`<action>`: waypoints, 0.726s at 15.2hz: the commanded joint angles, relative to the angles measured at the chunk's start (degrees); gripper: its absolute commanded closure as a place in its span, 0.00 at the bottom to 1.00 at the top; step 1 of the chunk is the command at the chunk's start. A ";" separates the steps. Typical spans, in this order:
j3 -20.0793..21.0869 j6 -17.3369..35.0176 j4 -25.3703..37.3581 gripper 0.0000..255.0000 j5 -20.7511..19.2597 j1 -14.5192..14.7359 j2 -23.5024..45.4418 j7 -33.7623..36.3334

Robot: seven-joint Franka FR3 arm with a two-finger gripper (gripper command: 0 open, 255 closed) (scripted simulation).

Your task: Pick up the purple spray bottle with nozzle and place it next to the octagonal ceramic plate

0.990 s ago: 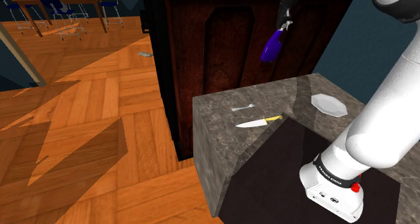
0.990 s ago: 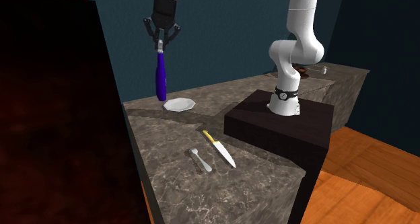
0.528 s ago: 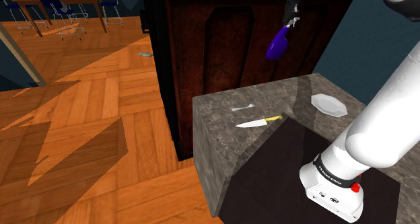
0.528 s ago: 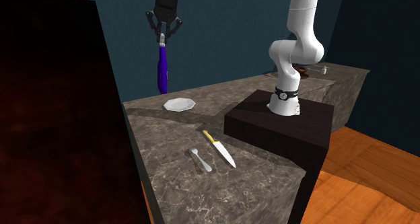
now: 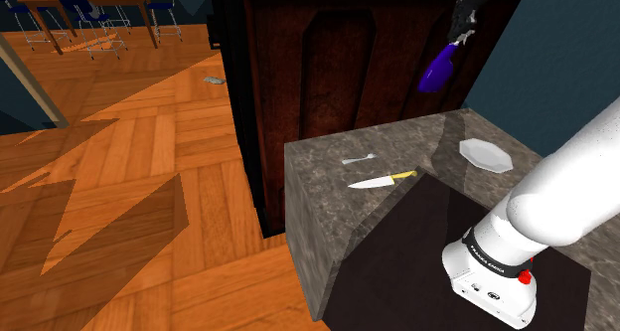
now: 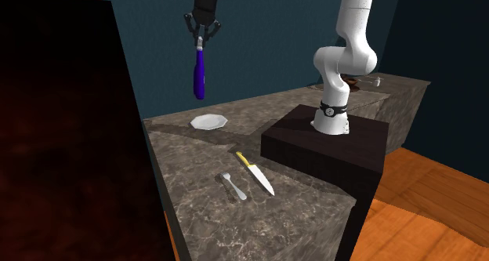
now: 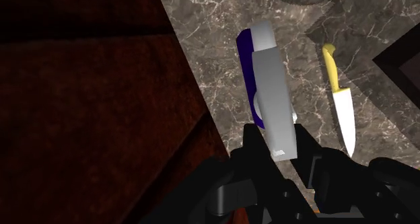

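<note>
High above the grey veined stone countertop (image 5: 323, 170), the black two-finger gripper (image 6: 203, 40) is clamped on the grey nozzle end of the purple spray bottle (image 6: 200, 75), which hangs straight below the fingers, clear of the stone. In the shoulder view the bottle slants away from the gripper, and the arm above the hand is cut off by the picture's edge. In the wrist view the fingers clasp the bottle's pale grey nozzle piece, which covers most of the purple body so that just a strip of it shows beside the grey. The white octagonal plate (image 6: 208, 121) lies on the countertop well below the gripper and slightly to one side of the bottle's base; the bottle and plate are apart. Farther from the gripper, towards the black box stand (image 6: 329, 146), a knife with a yellow handle and white blade (image 7: 342, 108) lies flat on the stone. Just beside it is a small grey utensil (image 6: 233, 186), too small to tell whether spoon or fork. A dark reddish wooden cabinet (image 5: 328, 71) rises beside the gripper
</note>
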 commanded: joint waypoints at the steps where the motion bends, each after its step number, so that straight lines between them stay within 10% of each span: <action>1: -1.18 0.23 -1.61 1.00 -0.69 -1.13 -1.84 -2.19; 11: -7.89 0.05 -5.19 1.00 -2.50 -6.27 -7.44 -13.52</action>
